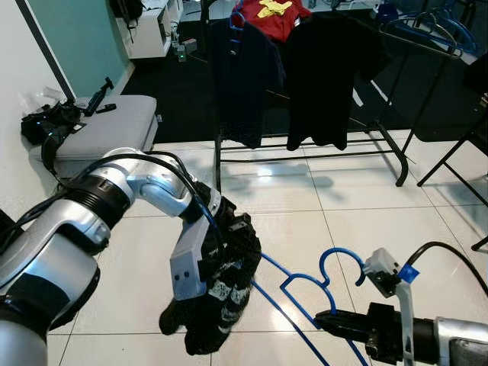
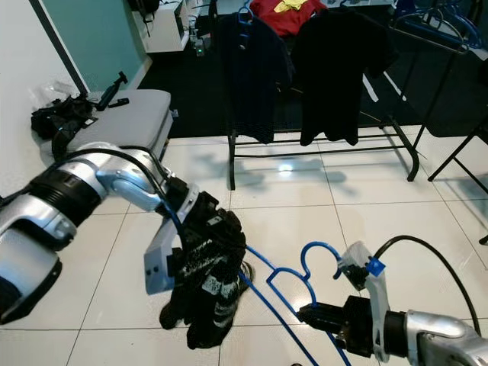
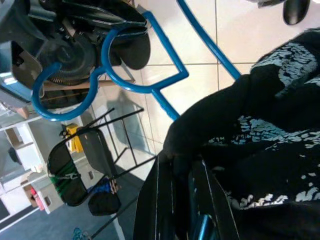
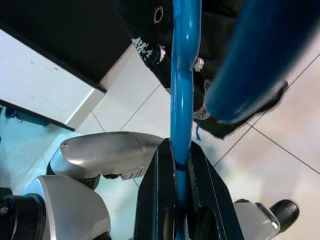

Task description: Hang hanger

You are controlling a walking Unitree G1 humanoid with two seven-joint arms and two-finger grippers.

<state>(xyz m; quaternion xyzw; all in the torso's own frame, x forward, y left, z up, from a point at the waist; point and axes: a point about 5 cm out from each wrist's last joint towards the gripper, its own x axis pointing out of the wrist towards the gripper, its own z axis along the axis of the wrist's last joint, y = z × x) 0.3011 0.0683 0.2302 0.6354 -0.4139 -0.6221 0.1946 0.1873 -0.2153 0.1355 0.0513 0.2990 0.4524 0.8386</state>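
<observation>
My right gripper [image 1: 324, 319] is low at the front right, shut on a bar of the blue hanger [image 1: 305, 286]; the right wrist view shows the blue hanger bar [image 4: 182, 100] clamped between the fingers. The hanger's hook [image 1: 341, 261] points up and its long bars run under a black garment with white print [image 1: 225, 286]. That garment hangs bunched from my left gripper [image 3: 181, 167], whose fingers are shut on the cloth and buried in it. Behind stands a clothes rack [image 1: 396, 156] carrying dark shirts [image 1: 328, 72] and a red one [image 1: 273, 14].
A grey padded bench [image 1: 107, 130] with black straps and gear [image 1: 47, 122] lies at the left wall. Black chair legs [image 1: 457, 156] stand at the right. More blue hangers [image 1: 435, 27] hang at the back right. White tiled floor [image 1: 358, 206] lies between me and the rack.
</observation>
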